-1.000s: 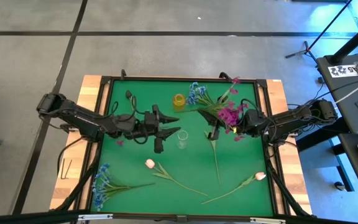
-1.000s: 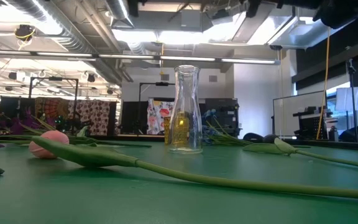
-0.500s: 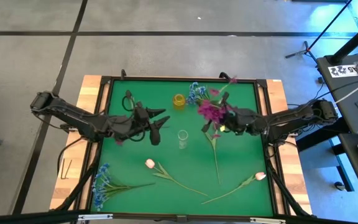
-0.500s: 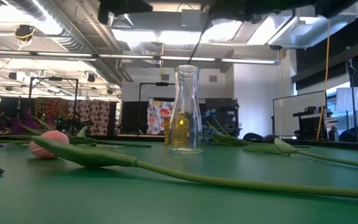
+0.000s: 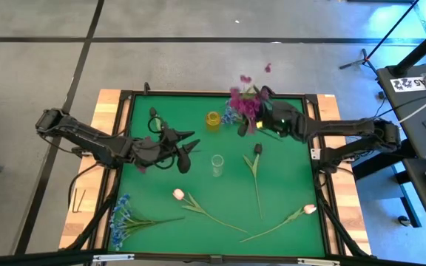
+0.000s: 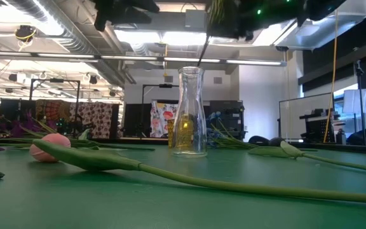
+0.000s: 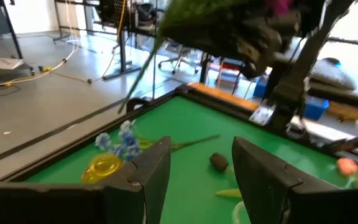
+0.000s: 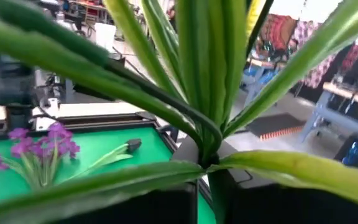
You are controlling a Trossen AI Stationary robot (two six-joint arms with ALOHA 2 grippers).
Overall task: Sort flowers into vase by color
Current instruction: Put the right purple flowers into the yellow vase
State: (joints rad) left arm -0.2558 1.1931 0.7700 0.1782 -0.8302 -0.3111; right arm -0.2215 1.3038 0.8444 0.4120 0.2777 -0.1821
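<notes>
With our right gripper (image 5: pixel 266 120) clamped on the magenta spray (image 5: pixel 244 103) high over the counter's far edge, and our left gripper (image 5: pixel 189 144) parted near the clear vase (image 5: pixel 217 164), the dangling stem could miss that narrow neck.

The right gripper (image 5: pixel 261 124) hangs raised over the far side, fingers clamped; the left gripper (image 5: pixel 191 145) hovers mid-table, fingers apart, empty.

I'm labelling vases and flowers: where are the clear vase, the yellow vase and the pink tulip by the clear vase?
clear vase (image 5: pixel 217 165), high view, rim
yellow vase (image 5: pixel 213 120), high view, top opening
pink tulip (image 5: pixel 177 194), high view, blossom
</notes>
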